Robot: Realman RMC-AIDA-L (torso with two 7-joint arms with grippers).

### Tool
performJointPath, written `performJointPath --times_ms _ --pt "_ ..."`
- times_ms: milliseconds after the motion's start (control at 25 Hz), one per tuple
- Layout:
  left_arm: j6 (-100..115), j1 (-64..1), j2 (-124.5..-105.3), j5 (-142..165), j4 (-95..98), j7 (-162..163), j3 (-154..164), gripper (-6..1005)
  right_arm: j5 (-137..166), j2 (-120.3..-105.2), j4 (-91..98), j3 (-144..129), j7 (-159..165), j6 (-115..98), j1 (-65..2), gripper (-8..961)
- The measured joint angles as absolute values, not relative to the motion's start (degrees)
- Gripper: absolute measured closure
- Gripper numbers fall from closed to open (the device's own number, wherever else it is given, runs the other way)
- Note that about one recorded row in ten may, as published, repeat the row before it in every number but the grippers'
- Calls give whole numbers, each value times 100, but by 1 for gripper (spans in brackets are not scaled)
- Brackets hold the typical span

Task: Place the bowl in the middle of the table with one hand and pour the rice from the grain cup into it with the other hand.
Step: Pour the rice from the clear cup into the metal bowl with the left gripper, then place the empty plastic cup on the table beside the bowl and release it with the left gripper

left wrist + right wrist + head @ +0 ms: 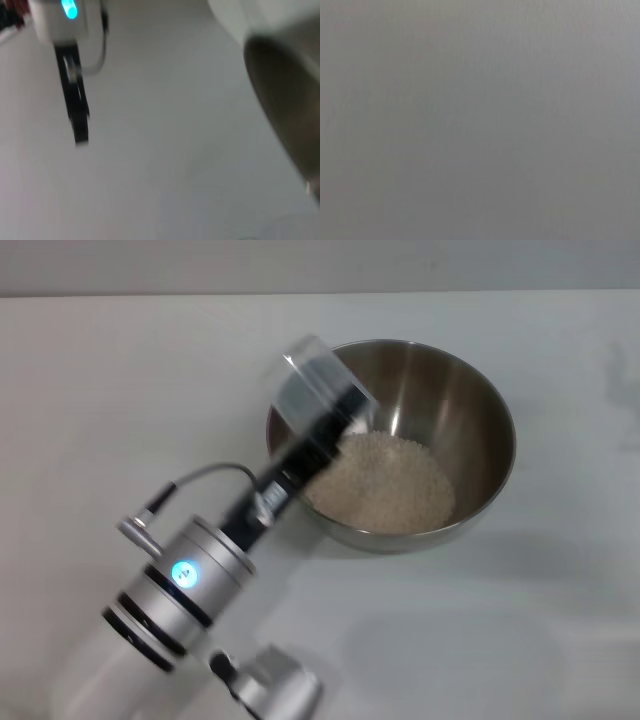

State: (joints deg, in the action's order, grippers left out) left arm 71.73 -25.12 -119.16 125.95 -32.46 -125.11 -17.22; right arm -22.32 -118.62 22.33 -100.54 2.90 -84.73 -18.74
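Note:
The steel bowl [497, 430] stands on the white table [110, 390], a little right of the middle. A heap of rice [385, 480] lies inside it. My left gripper [338, 418], black on a white forearm with a lit ring, is shut on the clear grain cup [312, 385]. It holds the cup tipped over the bowl's left rim, and I see no rice in the cup. The left wrist view shows a black finger [76, 107] and the bowl's wall [285, 110]; the cup does not show there. The right gripper is at the upper left of the left wrist view.
A grey cable [205, 475] loops off the left forearm. A grey piece of the robot [270, 688] shows at the bottom edge. The right wrist view shows only plain grey surface.

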Motion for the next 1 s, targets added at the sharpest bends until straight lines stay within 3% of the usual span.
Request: performJointPath --times_ms 560,1000 --pt "6899 -2453 -11917 12575 -3684 -11909 -1662 978 -2232 -11847 2194 -9984 290 -8472 -1930 604" --pt "7141 -1966 -11919 11903 -4293 -6259 -3090 977 -2232 -11847 2118 -9975 290 -8473 -1986 604"
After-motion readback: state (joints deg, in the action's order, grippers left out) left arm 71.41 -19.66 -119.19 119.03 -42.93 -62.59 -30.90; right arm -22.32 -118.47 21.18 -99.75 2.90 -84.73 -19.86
